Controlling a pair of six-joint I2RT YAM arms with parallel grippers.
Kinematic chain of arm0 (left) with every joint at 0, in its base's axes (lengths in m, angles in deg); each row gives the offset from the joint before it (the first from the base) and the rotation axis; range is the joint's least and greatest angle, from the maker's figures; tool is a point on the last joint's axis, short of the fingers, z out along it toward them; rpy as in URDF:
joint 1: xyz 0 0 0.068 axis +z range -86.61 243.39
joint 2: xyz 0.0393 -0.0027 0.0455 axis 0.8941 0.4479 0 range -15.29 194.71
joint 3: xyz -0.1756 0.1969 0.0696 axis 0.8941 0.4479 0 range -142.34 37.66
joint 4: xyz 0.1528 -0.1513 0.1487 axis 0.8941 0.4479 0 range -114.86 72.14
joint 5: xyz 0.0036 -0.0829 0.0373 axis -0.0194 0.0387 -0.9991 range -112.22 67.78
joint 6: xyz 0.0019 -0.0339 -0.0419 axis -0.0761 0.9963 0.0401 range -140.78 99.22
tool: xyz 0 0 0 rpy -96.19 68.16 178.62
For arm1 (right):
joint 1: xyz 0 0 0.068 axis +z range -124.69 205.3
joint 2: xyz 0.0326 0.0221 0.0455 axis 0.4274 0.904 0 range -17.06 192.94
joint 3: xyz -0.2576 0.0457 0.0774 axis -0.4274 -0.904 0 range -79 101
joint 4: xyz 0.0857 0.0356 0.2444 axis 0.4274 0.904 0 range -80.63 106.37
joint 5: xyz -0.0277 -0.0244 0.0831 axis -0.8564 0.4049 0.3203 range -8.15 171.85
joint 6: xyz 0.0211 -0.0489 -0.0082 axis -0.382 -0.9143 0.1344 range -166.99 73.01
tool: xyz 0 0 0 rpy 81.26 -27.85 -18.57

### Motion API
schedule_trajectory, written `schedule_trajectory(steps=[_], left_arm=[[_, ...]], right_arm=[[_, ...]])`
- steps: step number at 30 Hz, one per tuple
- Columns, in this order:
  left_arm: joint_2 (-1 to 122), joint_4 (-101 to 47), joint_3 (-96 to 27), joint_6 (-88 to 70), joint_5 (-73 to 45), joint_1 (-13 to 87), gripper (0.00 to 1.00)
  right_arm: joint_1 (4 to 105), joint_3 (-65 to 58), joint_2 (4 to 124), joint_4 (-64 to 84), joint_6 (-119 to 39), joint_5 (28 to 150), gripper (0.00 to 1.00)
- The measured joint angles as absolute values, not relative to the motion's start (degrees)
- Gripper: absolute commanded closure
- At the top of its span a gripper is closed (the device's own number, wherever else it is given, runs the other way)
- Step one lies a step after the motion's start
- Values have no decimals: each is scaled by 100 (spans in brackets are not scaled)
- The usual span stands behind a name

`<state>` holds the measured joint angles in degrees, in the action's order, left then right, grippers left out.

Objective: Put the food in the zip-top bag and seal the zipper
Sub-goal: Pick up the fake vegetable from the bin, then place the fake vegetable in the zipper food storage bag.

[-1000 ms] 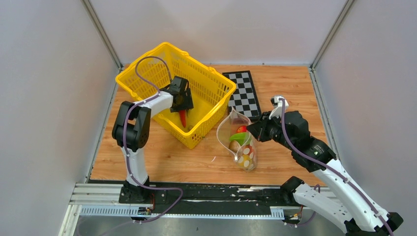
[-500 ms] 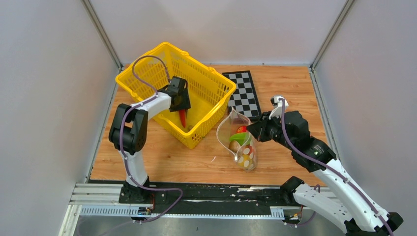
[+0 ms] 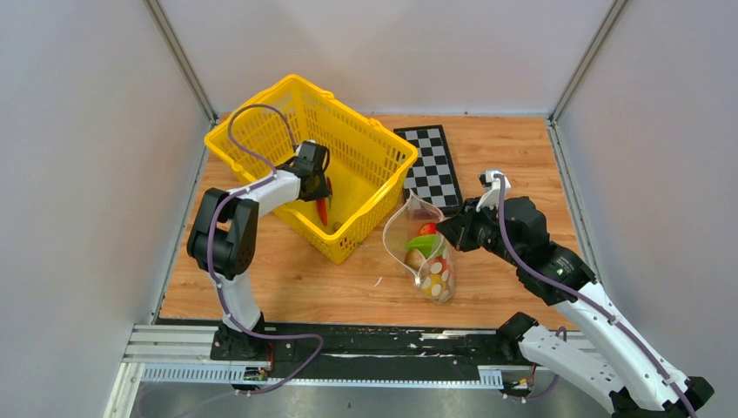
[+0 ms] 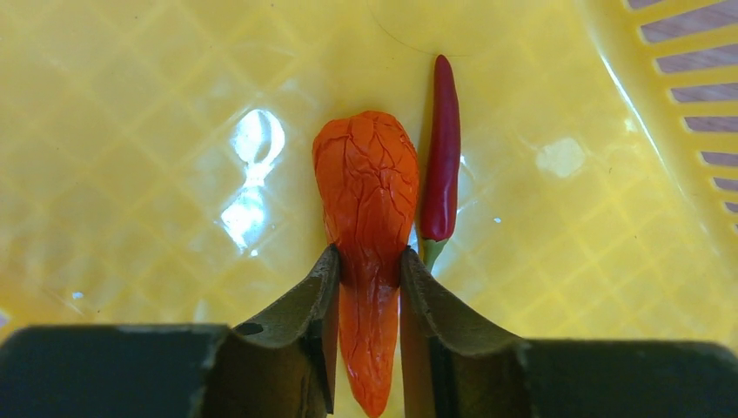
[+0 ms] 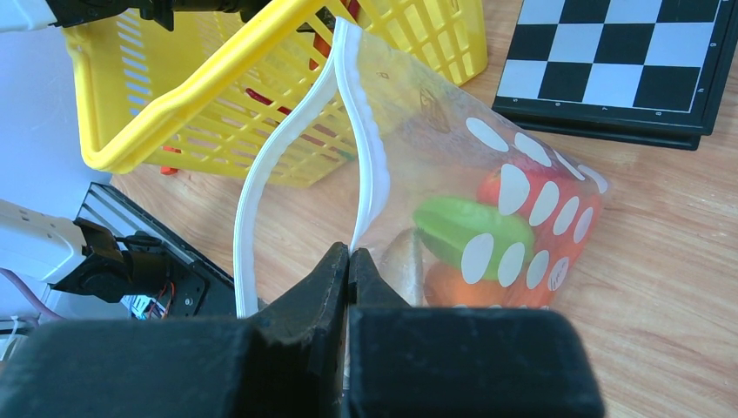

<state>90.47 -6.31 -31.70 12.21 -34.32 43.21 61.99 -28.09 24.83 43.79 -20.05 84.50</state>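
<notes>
The wooden tabletop (image 3: 331, 287) carries a yellow mesh basket (image 3: 370, 157) in the upper left of the top view, with a black-and-white checkerboard (image 3: 432, 167) just to its right. Below the board, near frame centre, the polka-dot zip-top bag (image 3: 426, 261) sits with its mouth gaping. It holds a green pepper (image 5: 470, 231), a red tomato (image 5: 522, 187) and an orange piece (image 5: 466, 287). The right end effector (image 5: 349, 257) is clamped on 1 lip of the bag's white zipper (image 5: 365, 131); the other lip bows away. Inside the basket, the left end effector (image 4: 369, 261) grips the orange carrot (image 4: 367, 183) around its middle. A red chili (image 4: 442, 157) lies on the basket floor, just right of the carrot in the wrist view.
</notes>
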Motion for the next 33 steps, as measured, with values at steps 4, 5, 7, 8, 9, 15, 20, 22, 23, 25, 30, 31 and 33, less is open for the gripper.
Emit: schedule_trajectory(steps=[4,5,7,8,9,15,20,22,23,25,30,31,33], left_arm=[[9020,-760,-3100,1278,-3487,4321,86],[8994,-791,-3067,1291,-3491,4321,86],[8918,-795,-3002,1295,-3504,4321,86],[8865,-762,-2964,1293,-3506,4321,86],[8813,-716,-2945,1287,-3509,4321,86],[8076,-529,-2934,1171,-3517,4323,86],[7020,-601,-2921,1009,-3331,4323,87],[6638,-703,-2916,968,-3203,4323,87],[6476,-747,-2912,948,-3130,4323,87],[6210,-804,-2899,926,-2982,4323,89],[5429,-1136,-2696,863,-2363,4323,90],[5268,-1217,-2654,860,-2212,4323,89],[4988,-1412,-2602,867,-1876,4323,89]], right_arm=[[6199,-2809,2483,4379,-2005,8450,100],[6199,-2809,2483,4379,-2005,8450,100],[6199,-2809,2483,4379,-2005,8450,100],[6199,-2809,2483,4379,-2005,8450,100],[6199,-2809,2483,4379,-2005,8450,100],[6199,-2809,2485,4379,-2005,8452,100],[6199,-2809,2485,4379,-2003,8454,100],[6199,-2809,2485,4379,-2003,8457,100],[6199,-2809,2485,4379,-2003,8457,100],[6199,-2809,2485,4379,-2003,8457,100],[6199,-2809,2483,4379,-2003,8454,100],[6199,-2809,2479,4379,-2003,8457,100],[6199,-2809,2472,4379,-2003,8454,100]])
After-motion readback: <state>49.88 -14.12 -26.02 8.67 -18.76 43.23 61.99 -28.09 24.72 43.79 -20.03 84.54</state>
